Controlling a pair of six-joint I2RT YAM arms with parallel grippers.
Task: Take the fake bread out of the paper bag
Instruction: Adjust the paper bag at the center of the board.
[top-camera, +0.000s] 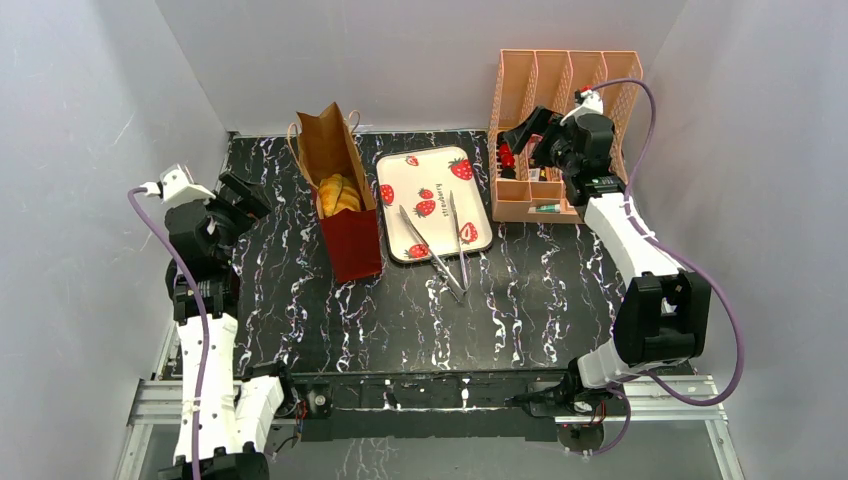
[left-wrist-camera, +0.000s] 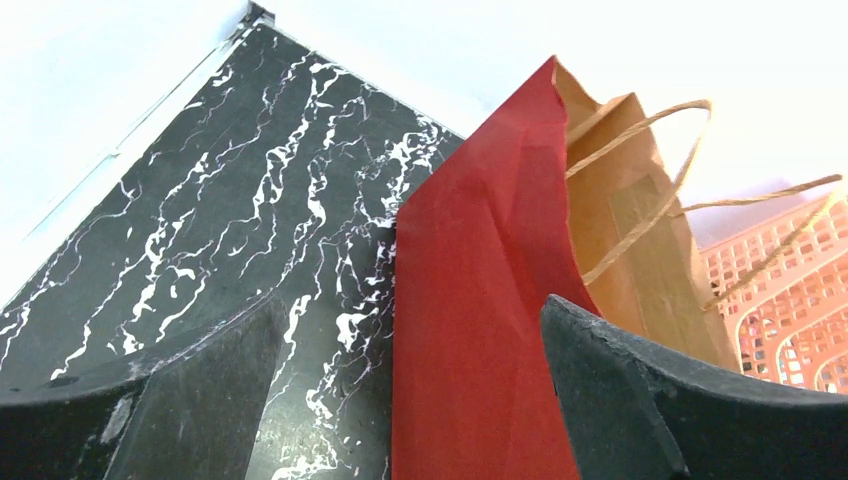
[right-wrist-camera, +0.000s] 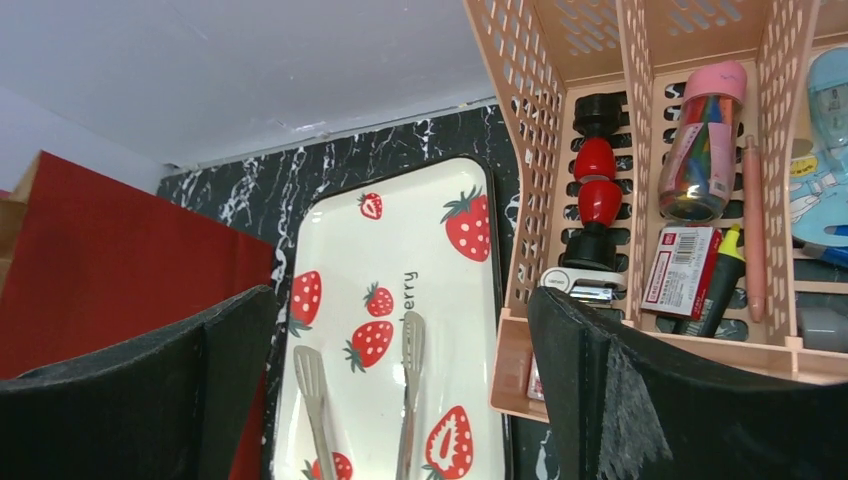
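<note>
Extraction not yet begun: fake bread (top-camera: 338, 193) sits in the paper bag (top-camera: 352, 242), upper centre; left gripper (top-camera: 247, 196) and right gripper (top-camera: 524, 136) stand wide, empty; next move likely calls for entering the bag mouth.

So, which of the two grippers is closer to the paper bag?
The left gripper: it faces the paper bag, while the right gripper hangs beyond the tray, by the organizer.

I see the paper bag (top-camera: 352, 245) standing left of centre with the fake bread (top-camera: 338, 193) in it, the tray (top-camera: 440, 178) just right of it carrying the tongs (top-camera: 430, 250), and the rack (top-camera: 520, 90) farther right at the back.
</note>
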